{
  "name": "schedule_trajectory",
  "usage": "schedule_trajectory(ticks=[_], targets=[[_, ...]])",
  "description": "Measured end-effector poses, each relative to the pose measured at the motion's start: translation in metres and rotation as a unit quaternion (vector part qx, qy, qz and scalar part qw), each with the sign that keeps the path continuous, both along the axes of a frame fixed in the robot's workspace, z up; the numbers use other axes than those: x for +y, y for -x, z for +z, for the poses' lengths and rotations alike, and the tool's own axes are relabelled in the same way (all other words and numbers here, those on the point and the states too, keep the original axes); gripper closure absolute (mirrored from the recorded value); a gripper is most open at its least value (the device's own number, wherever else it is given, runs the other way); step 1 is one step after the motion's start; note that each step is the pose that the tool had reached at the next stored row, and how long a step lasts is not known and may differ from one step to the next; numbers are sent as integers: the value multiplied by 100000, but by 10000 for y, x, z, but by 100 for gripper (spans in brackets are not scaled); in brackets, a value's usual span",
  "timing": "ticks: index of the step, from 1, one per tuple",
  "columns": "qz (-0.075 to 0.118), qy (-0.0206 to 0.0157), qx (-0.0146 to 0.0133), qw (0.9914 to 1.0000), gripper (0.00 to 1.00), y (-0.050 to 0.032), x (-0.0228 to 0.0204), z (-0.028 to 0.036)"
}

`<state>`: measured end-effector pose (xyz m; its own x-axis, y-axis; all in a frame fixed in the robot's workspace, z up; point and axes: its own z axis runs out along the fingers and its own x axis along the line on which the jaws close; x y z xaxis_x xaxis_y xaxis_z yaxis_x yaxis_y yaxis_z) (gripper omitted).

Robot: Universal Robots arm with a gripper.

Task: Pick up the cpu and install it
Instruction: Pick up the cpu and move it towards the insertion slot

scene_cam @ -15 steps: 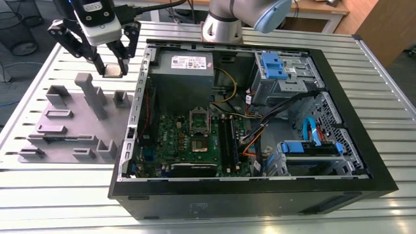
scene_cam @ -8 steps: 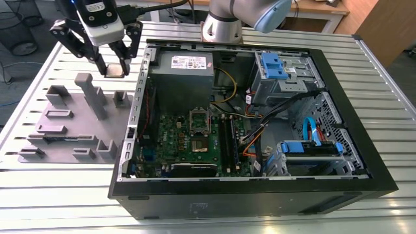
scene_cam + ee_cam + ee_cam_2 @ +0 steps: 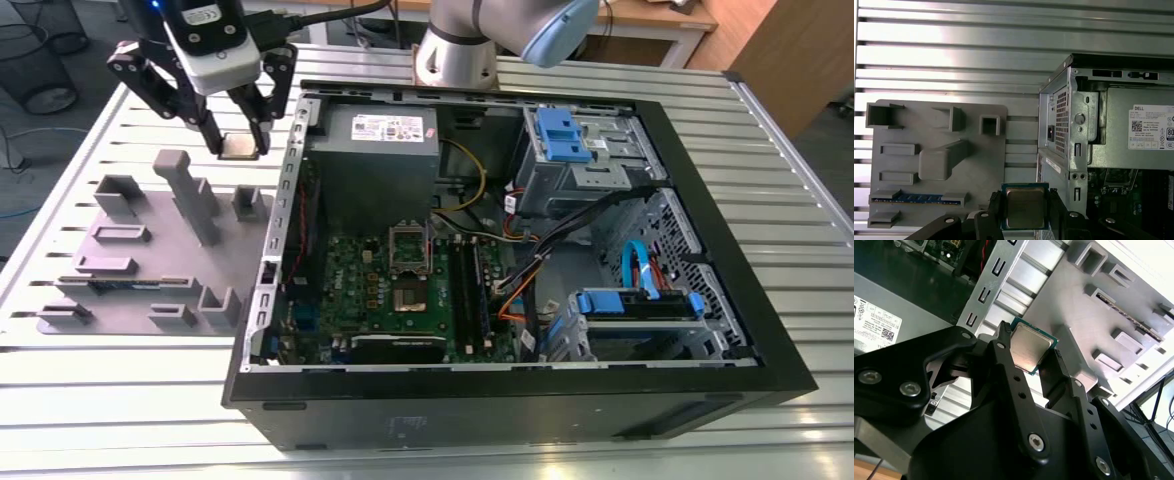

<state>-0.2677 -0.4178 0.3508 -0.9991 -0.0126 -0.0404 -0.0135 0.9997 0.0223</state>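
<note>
The gripper (image 3: 242, 140) is clenched on the cpu (image 3: 240, 147). Its two black fingers (image 3: 1004, 370) press against opposite edges of the chip, leaving the shiny metal top uncovered and the flat underside facing down, which is probably how it must meet a socket. The jaws are parted only by the chip's own width, with nothing else between them.

Held this way, the cpu hangs in the air just outside the computer case (image 3: 286, 200), beside the case wall nearest the power supply (image 3: 380, 150). It is above the grey fixture plate (image 3: 160, 265), which lies on the slatted table (image 3: 107, 400) against that same wall. The plate seems placed there to offer parts from fixed pockets close to the case; a blue-edged memory stick (image 3: 916, 198) rests in one slot on the side away from the case.

Inside the case the green motherboard (image 3: 387, 290) lies flat and face up, open to an approach from above. The chip is well apart from it, so the pickup looks done and the installing not yet
</note>
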Motion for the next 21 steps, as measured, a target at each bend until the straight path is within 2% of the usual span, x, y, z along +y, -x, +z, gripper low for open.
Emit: schedule_trajectory(ticks=[11, 21], targets=[[1, 0, 2, 100000, 53, -50, 0, -1], [0, -1, 51, 100000, 53, -181, 0, -6]])
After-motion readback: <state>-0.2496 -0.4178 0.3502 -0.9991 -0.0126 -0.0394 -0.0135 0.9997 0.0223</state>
